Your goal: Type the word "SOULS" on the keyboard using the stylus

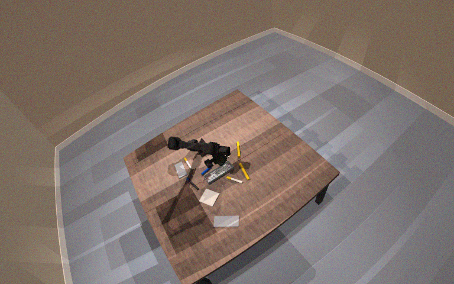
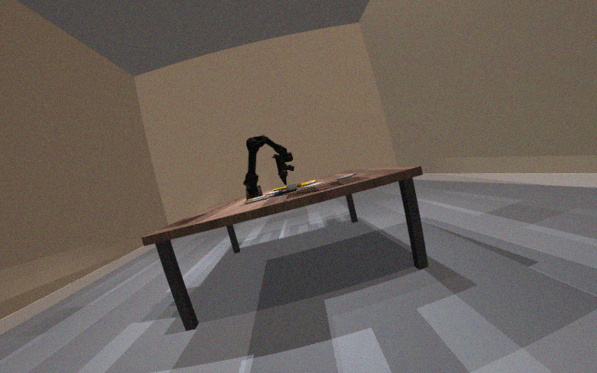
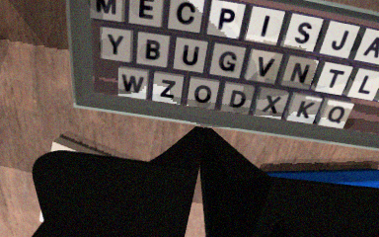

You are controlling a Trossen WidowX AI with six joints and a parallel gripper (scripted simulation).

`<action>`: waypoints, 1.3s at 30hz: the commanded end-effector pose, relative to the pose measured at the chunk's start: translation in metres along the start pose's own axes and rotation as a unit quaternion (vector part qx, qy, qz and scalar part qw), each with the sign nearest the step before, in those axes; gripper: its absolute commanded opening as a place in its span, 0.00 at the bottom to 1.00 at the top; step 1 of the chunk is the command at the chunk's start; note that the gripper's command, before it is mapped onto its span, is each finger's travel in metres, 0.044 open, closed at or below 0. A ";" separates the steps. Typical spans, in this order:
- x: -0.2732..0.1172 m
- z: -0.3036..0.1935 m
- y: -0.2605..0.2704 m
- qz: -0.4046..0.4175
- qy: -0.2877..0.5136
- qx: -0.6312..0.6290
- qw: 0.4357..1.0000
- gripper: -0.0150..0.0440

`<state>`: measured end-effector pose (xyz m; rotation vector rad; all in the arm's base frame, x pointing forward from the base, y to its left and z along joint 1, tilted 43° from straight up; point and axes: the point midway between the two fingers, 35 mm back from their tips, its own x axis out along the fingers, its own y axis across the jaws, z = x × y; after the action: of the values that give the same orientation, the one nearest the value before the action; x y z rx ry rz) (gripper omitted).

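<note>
The keyboard [image 1: 219, 173] [image 2: 291, 187] [image 3: 82, 74] lies on the table; its right end is outside the wrist view. My gripper [image 2: 284, 183] [image 3: 201, 135] is shut, with nothing seen between its fingertips. In the wrist view the tips are at the keyboard's lower edge, below the O and D keys. In the exterior view they are a little above keyboard height. A blue stick [image 1: 205, 171] [image 2: 277, 192] [image 3: 326, 178] lies beside the keyboard. A dark stick with a blue end [image 1: 193, 184] lies farther off. I cannot tell which stick is the stylus.
Yellow sticks [image 1: 238, 149] [image 1: 244, 171] and a yellow-and-white stick [image 1: 234, 180] lie near the keyboard. Another yellow-and-white stick [image 1: 187, 163] lies by a grey flat piece [image 1: 180, 169]. A cream square [image 1: 209, 197] and a grey rectangle [image 1: 226, 221] lie farther off.
</note>
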<state>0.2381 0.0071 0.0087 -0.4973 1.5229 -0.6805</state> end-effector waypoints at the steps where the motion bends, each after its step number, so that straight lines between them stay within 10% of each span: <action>1: -0.001 0.002 0.007 0.003 -0.003 0.010 1.000 0.25; 24: -0.056 0.003 0.008 0.005 -0.008 0.010 1.000 0.25; 28: -0.056 0.003 0.008 0.005 -0.007 0.010 1.000 0.43; 32: -0.056 0.003 0.008 0.005 -0.007 0.010 1.000 0.25; 39: -0.056 0.003 0.008 0.005 -0.007 0.010 1.000 0.25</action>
<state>0.2462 0.0503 0.0443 -0.4786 1.5031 -0.6814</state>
